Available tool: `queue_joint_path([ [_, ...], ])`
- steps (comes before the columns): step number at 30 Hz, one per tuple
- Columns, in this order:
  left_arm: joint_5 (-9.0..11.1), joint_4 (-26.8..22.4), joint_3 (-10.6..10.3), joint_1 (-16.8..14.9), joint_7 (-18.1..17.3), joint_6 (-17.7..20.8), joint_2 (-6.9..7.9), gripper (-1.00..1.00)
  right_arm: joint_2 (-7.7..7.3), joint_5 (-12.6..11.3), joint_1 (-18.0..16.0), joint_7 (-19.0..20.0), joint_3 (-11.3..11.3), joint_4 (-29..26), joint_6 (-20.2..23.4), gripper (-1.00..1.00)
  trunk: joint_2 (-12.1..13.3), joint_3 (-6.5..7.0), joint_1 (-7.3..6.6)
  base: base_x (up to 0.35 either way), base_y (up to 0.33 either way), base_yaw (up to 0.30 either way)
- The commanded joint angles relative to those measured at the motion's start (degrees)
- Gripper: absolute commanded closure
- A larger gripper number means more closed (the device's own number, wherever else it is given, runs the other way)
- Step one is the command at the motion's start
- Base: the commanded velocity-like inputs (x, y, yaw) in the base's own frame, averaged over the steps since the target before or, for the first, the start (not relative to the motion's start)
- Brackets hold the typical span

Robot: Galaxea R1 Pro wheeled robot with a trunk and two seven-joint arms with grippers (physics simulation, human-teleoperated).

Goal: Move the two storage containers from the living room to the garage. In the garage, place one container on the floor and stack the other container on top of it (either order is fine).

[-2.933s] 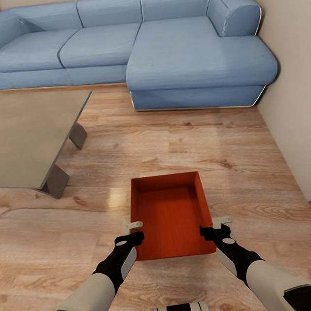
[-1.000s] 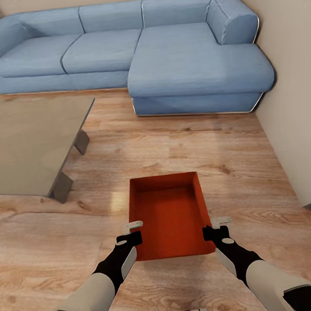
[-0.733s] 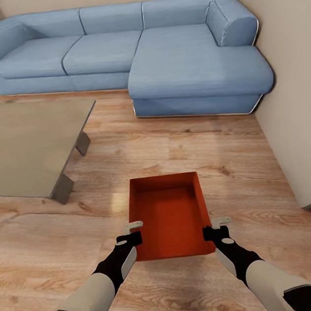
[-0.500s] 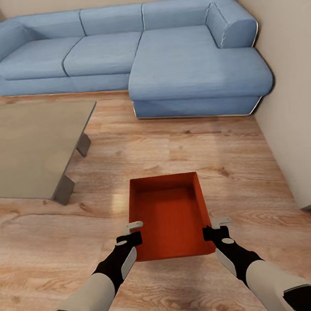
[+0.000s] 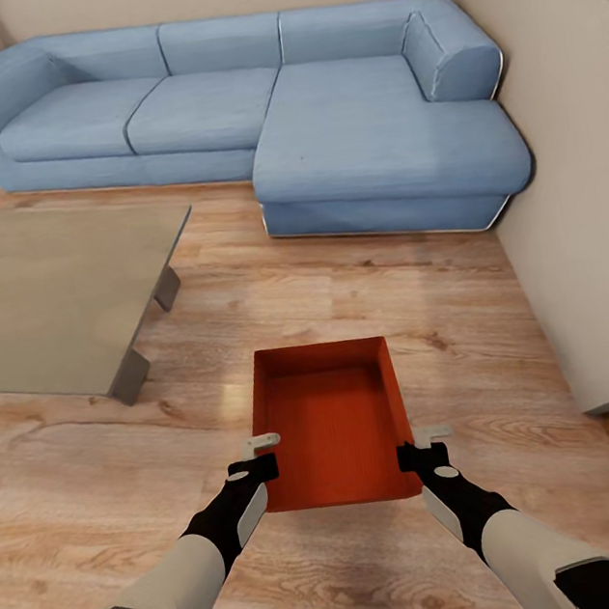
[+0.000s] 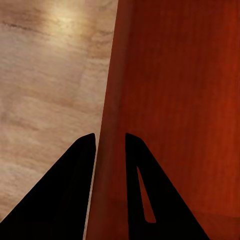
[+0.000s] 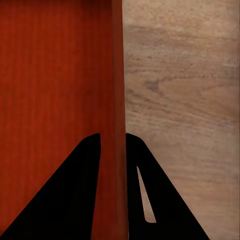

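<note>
A red-orange container point(image 5: 330, 423) sits at lower centre of the head view, open top up, held above the wood floor point(image 5: 422, 306) between both arms. The left gripper point(image 5: 261, 452) is clamped on its left wall, one finger point(image 6: 65, 195) outside and one inside, and the right gripper point(image 5: 421, 444) pinches the right wall the same way, its fingers point(image 7: 70, 195) astride the wall. A blue sofa point(image 5: 266, 115) fills the upper frame, a grey table point(image 5: 49, 294) the left, and a beige wall point(image 5: 575, 157) the right.
</note>
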Motion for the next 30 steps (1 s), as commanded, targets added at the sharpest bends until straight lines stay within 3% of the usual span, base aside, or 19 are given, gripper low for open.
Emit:
queue_joint_path([
  [1,-0.4,-0.2,-0.2,0.0,0.8,0.4,0.17,1.0,-0.12,-0.5,0.0,-0.5,0.0,0.1,-0.3,1.0,0.4,0.16,-0.23,0.0,0.0,0.0],
  [30,-0.4,-0.2,-0.1,0.0,0.9,0.4,0.26,1.0,-0.14,-0.5,0.0,-0.5,-0.1,0.1,-0.1,1.0,12.0,5.36,-6.6,0.0,0.0,0.0],
])
